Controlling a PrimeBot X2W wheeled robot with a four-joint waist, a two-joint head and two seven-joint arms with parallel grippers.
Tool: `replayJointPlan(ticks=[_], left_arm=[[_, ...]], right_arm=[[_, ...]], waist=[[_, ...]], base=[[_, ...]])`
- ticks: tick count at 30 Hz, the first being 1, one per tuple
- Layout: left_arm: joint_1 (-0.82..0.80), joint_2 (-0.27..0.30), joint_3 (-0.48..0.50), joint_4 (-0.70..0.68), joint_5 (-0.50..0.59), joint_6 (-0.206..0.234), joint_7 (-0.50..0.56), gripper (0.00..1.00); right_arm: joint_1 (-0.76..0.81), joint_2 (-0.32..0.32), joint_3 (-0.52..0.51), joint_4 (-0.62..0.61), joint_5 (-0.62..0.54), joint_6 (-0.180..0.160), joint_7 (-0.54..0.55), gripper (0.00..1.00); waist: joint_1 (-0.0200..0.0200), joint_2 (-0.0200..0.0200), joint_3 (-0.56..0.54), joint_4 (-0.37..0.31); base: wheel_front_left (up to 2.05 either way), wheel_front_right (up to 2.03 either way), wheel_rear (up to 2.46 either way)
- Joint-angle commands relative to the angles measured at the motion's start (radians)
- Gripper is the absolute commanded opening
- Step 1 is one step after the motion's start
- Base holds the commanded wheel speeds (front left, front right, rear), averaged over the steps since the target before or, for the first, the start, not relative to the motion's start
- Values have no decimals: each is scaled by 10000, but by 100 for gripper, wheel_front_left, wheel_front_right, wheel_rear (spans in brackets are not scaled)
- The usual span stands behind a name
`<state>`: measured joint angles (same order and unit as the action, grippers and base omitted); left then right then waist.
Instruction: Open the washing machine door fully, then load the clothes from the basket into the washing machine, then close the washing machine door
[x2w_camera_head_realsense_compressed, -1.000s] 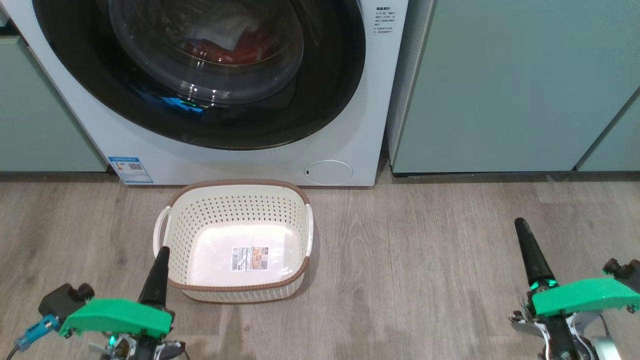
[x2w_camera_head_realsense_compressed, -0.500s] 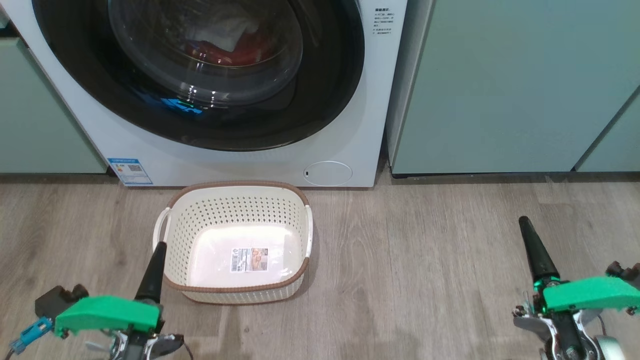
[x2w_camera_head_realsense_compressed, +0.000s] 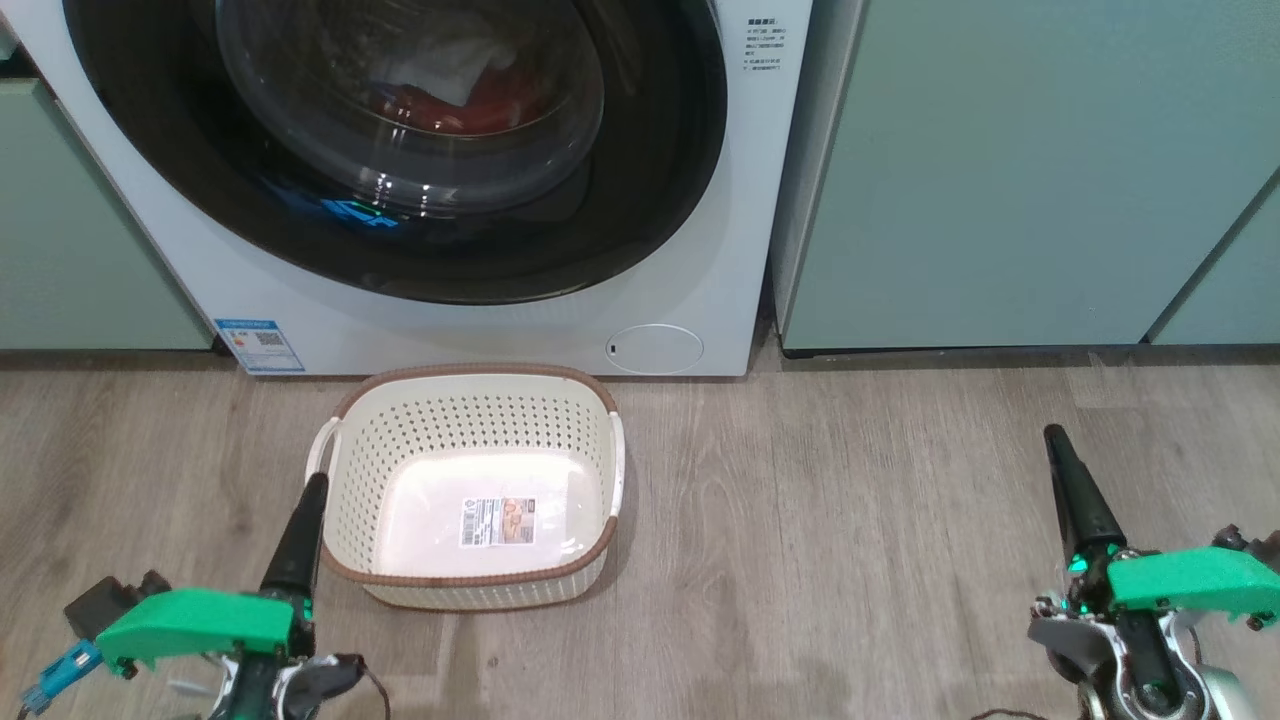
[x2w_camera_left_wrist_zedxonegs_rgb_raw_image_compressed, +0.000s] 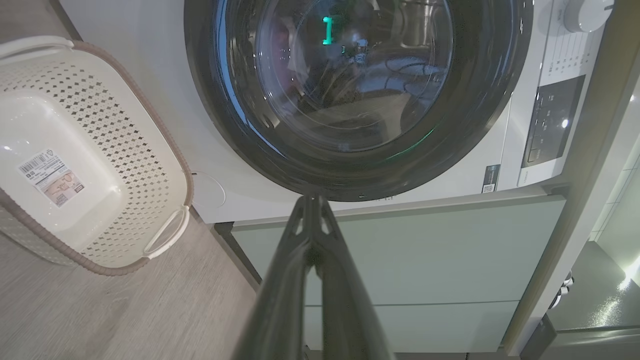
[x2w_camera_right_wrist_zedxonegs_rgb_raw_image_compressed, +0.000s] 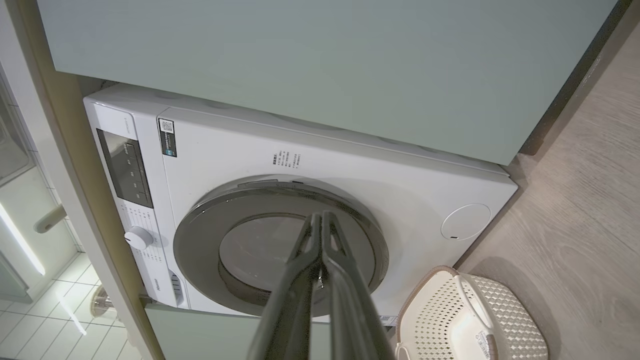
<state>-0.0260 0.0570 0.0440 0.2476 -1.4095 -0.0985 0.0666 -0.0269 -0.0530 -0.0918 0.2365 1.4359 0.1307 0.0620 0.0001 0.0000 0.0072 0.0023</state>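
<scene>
In the head view, the left end effector (x2w_camera_head_realsense_compressed: 313, 488) sits at 7 o'clock, its two dark fingers clenched together and gripping nothing. Its tip shows against the near-left corner of the basket (x2w_camera_head_realsense_compressed: 470, 425). The right end effector (x2w_camera_head_realsense_compressed: 1054, 438) is at 4 o'clock, likewise pinched closed with nothing held, over bare wooden floor (x2w_camera_head_realsense_compressed: 850, 520). The basket stands on the floor just toward 6 o'clock of centre, its labelled base showing. Beyond it, at 12 o'clock, the washing machine (x2w_camera_head_realsense_compressed: 720, 250) has the washing machine door (x2w_camera_head_realsense_compressed: 650, 200) closed flat against its front. The red-and-white clothes (x2w_camera_head_realsense_compressed: 470, 95) lie behind the glass.
</scene>
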Motion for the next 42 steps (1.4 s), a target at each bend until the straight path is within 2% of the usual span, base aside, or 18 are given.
replayJointPlan(ticks=[1,16,42], left_arm=[[-584,39,381,-243,-260,-102,79,0],[-819,-49,682,-22,-2005,-322,453,0],[-820,-56,691,-23,-1997,-322,460,0]], right_arm=[[-558,-175,131,-272,271,1,73,0],[-786,-167,48,67,1950,0,296,0],[-793,-111,-31,72,1884,0,359,0]], waist=[[-1,0,-3,-1],[-1,0,-41,-23],[-1,0,-41,-23]], base=[[0,0,0],[0,0,0],[0,0,0]])
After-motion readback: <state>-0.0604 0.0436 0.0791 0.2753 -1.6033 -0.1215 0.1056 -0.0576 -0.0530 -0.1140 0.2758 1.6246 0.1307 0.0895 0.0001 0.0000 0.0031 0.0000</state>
